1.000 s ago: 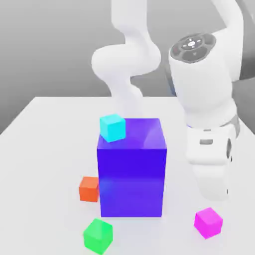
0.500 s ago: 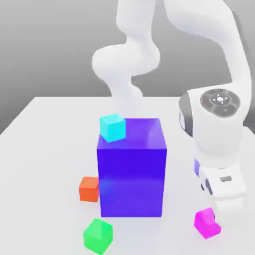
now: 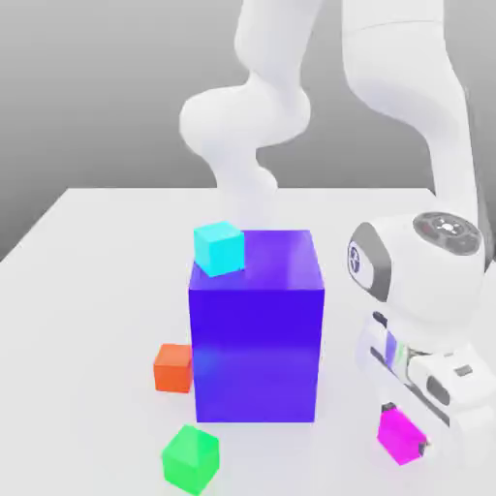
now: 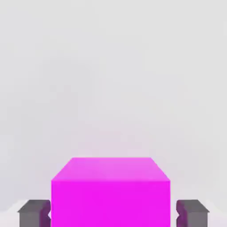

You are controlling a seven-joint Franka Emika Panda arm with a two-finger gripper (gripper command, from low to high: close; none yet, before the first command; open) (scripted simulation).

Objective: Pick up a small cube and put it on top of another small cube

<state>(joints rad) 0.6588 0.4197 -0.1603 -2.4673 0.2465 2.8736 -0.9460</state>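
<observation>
The small pink cube (image 3: pixel 398 436) sits on the white counter (image 3: pixel 87 291), to the exterior view's right of the big blue block (image 3: pixel 257 329). The jaws are open, one finger (image 4: pixel 33 213) on each side of it, not touching. A light blue cube (image 3: pixel 219 247) rests on the block's top.

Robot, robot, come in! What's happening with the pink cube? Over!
Gripper open, jaws either side of the pink cube. Cube on table, not lifted. Nothing blocking. Over.
</observation>
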